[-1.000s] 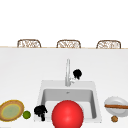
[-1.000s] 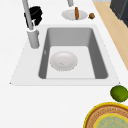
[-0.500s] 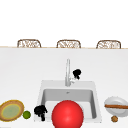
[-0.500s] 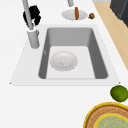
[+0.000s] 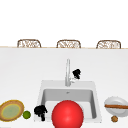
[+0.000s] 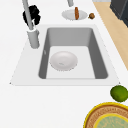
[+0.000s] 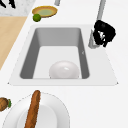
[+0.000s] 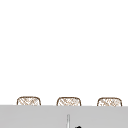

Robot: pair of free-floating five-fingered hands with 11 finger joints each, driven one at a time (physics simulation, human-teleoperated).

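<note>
Right hand (image 5: 76, 73) of mine is hovering just beside the faucet (image 5: 67, 72), at the side lever near its base; the fingers are looking curled toward that lever, though I cannot tell whether they are actually pinching it or only touching; from the right side view the hand (image 7: 105, 32) is sitting close against the faucet's base (image 7: 93, 40). To work the lever well, I am judging that the fingers need a firm seat on it and a slow, short swing, keeping the palm clear of the spout. My left hand (image 5: 40, 111) is hanging away from the sink, fingers curled, holding nothing that I can make out.

Inside the sink (image 6: 100, 62) a white bowl (image 6: 63, 60) is lying on the basin floor, well apart from the faucet; a red ball (image 5: 67, 114) is showing in front of the sink. On the white counter (image 5: 22, 75) a yellow-rimmed plate (image 5: 11, 111) and a lime (image 5: 26, 115) are resting at the left; a white plate (image 7: 37, 112) carrying a brown stick (image 7: 33, 110) is resting at the right; three woven chairs (image 5: 68, 44) are standing behind.
</note>
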